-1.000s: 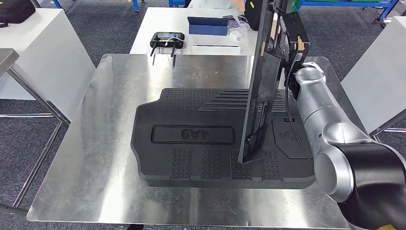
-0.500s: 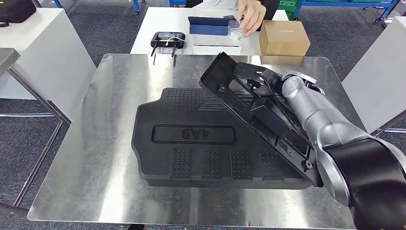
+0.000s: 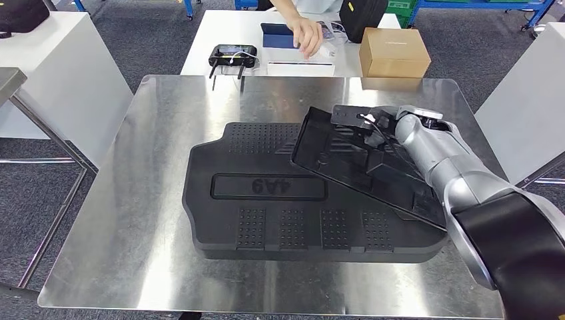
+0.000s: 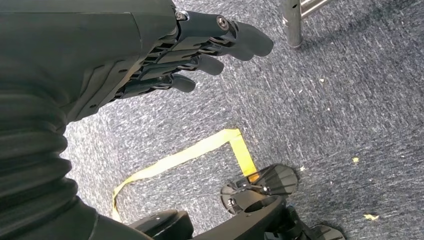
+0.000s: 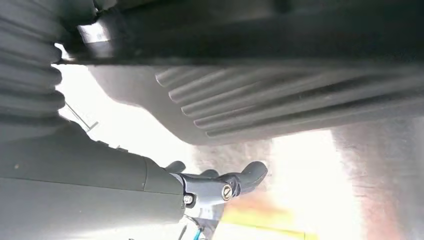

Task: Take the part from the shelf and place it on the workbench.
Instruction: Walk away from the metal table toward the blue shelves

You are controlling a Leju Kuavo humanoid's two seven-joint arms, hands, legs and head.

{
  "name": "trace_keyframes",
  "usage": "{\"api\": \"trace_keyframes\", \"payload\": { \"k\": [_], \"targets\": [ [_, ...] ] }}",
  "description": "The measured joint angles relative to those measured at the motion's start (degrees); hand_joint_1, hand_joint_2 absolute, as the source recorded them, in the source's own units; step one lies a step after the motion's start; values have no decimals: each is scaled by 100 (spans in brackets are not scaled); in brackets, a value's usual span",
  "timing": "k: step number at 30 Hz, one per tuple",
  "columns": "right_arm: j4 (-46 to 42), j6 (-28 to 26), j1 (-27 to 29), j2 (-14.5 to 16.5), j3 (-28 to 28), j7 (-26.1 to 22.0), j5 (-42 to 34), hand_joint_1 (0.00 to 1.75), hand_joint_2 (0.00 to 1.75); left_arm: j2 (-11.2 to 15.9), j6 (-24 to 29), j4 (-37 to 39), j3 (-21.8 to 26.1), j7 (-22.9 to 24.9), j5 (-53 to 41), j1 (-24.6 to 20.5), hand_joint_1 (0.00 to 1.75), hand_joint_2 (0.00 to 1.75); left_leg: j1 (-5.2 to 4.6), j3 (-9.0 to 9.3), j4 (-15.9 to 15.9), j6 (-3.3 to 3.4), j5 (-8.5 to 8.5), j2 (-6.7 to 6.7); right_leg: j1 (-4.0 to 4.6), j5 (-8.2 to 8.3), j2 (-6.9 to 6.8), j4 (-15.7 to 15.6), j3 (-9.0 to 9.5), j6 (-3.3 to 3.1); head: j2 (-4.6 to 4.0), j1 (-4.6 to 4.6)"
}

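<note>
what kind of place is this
Probably a factory or robot test workshop: a bare metal workbench carrying black moulded parts, grey carpeted floor, and a white table with a cardboard box beyond.

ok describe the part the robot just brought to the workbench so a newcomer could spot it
On the shiny metal workbench lies a big black studded mat marked 4A9. Tilted across the mat's right side, by the right hand, is the part: a thin black tray-like panel, ribbed and hollowed where the mat is studded.
</note>
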Motion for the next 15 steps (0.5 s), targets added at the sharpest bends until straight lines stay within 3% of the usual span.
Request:
{"api": "trace_keyframes", "payload": {
  "k": [15],
  "targets": [
    [13,-86,-1,20,109,-56,63,0,0,0,26,0,-2,-20,1,1,0,175,-1,-2,0,0,0,-1,-2,0,-1,0,0,0,0,0]
  ]
}}
